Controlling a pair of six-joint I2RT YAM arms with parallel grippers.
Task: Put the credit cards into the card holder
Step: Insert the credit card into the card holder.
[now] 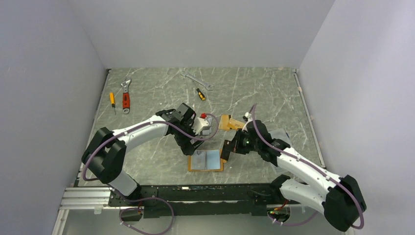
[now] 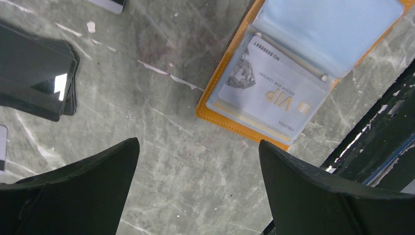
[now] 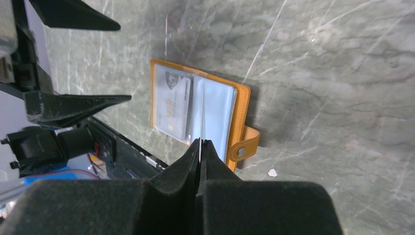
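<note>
Near the front edge of the table (image 1: 156,88), between the two arms, the card holder (image 1: 205,160) lies open and flat, its clear pockets facing up. From the left wrist view we see a pale VIP card (image 2: 266,90) already sitting in one of these pockets, while the pocket beside it looks unfilled. The left tool (image 2: 198,143) hovers just beside the holder's edge with its fingers spread wide and nothing between them. To its other side lies what we take to be a stack of cards (image 2: 34,81), dark from this angle.

The right tool (image 3: 201,143) is pinched narrow on a thin card (image 3: 201,117), held edge-on by the right edge of the holder. We cannot tell the card's colour from this edge view. The holder's snap tab (image 3: 243,145) sticks out flat on the table on the side nearer this tool. Farther back on the table, behind the right tool, rest some orange-tan cards (image 1: 229,122), apart from the holder.
</note>
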